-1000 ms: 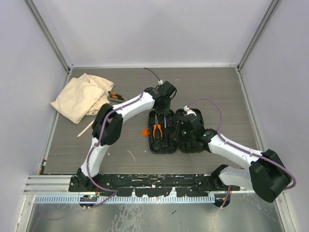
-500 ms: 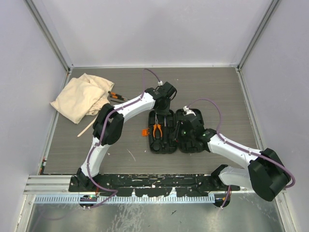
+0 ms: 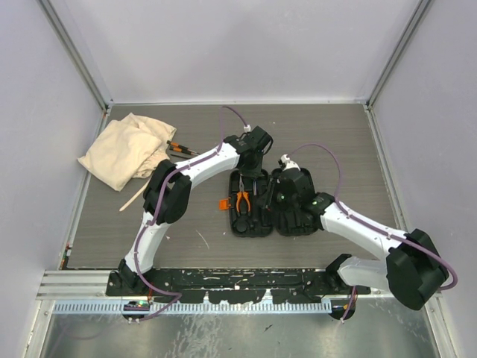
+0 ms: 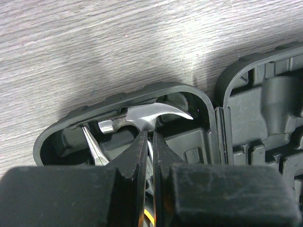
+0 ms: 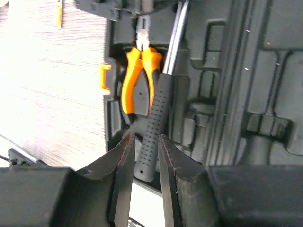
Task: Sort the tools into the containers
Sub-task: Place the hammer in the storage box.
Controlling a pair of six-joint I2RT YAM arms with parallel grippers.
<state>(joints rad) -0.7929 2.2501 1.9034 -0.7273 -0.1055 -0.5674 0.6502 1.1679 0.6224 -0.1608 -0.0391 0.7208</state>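
An open black moulded case lies mid-table. Its left half holds orange-handled pliers and a small claw hammer with a dotted dark grip. My left gripper reaches over the case's far end, shut on the hammer's steel neck just below the head. The pliers' steel tip shows beside it. My right gripper is over the case's hinge, its fingers open above the end of the hammer's grip. More tools lie at the back left.
A crumpled beige cloth bag lies at the back left, the loose orange-and-black tools against its right edge. A pale stick lies in front of it. An orange latch juts from the case's left side. The case's right half shows vacant moulded slots.
My left fingers have closed further onto the hammer's neck. The right wrist has shifted a little left and back over the case. The case and the pliers have not moved.
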